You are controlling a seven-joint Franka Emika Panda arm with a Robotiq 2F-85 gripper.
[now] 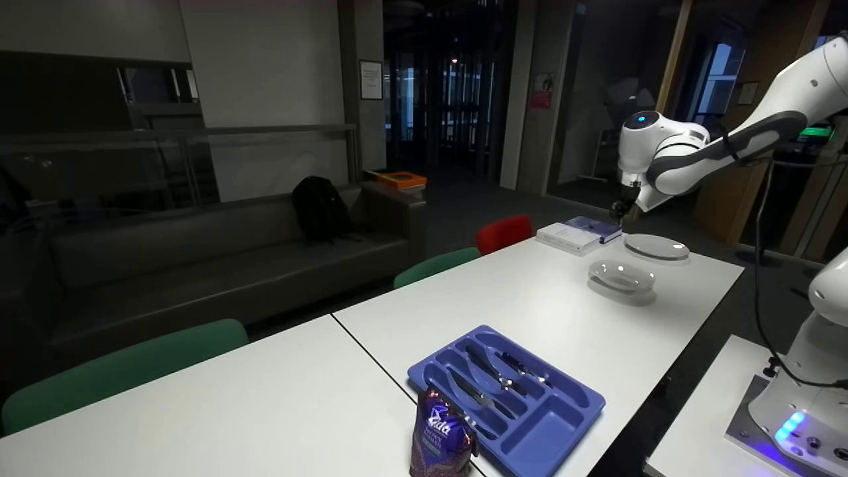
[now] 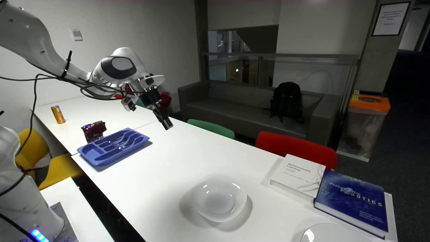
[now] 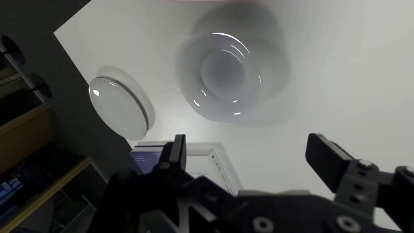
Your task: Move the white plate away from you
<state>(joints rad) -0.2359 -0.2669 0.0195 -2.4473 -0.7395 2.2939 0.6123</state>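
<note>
The white plate (image 1: 621, 277) is a small round shallow dish with a raised, bowl-like rim, upright on the white table (image 1: 397, 305). It also shows in an exterior view (image 2: 219, 201) at the lower middle, and in the wrist view (image 3: 223, 76) at the upper middle. Nothing covers it. My gripper (image 3: 245, 137) is open, with nothing between its fingers. In both exterior views the gripper (image 1: 621, 211) (image 2: 167, 124) hangs above the table, apart from the plate. In the wrist view the plate lies beyond the fingertips.
A flatter white plate (image 1: 656, 246) lies near the table's end. A white book (image 2: 299, 174) and a blue book (image 2: 351, 200) lie beside it. A blue cutlery tray (image 1: 544, 434), a purple packet (image 1: 442, 437) and an orange can (image 2: 57, 114) stand further along the table.
</note>
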